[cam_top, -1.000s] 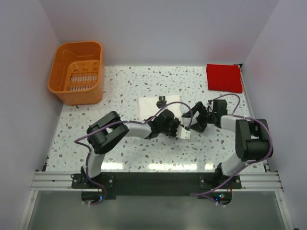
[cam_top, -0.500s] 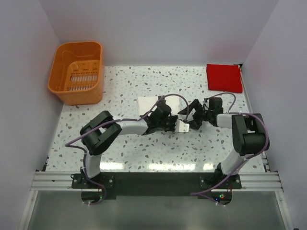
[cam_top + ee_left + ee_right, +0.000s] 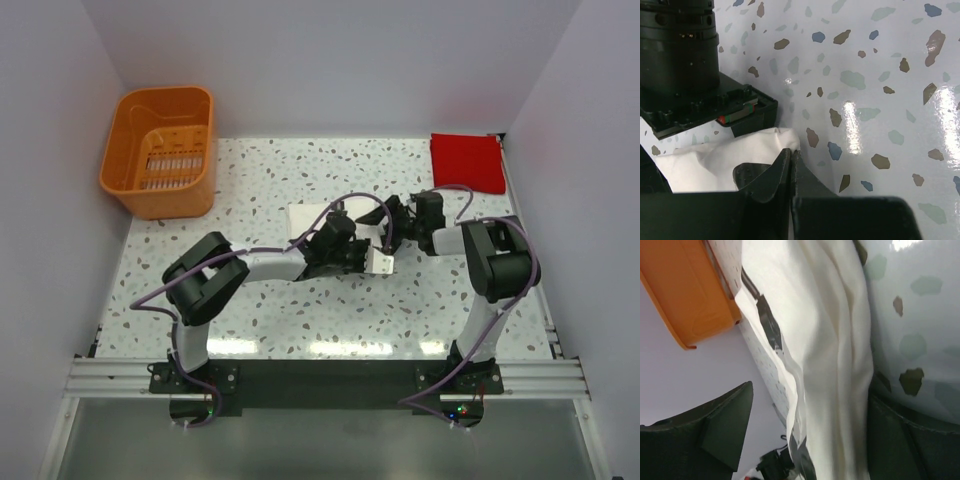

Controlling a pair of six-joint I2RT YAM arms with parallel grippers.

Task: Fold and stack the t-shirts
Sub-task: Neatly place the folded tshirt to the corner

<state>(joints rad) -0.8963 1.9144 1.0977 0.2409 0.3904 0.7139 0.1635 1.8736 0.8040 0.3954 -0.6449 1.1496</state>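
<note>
One view, overhead, shows the red t-shirt (image 3: 466, 163); both wrists, the cream t-shirt (image 3: 825, 365)

white t-shirt (image 3: 305, 220): 1 | red t-shirt (image 3: 466, 163): 1 | orange basket (image 3: 150, 197): 1 | robot arms (image 3: 262, 267): 2

Matt cloth t-shirt (image 3: 710, 157), glossy smooth table (image 3: 865, 75)

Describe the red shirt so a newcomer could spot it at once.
On the speckled table, look to the far right corner, across from the orange basket at far left. The red t-shirt lies there as a flat square. It alone is red; the cream-white t-shirt lies mid-table.
</note>
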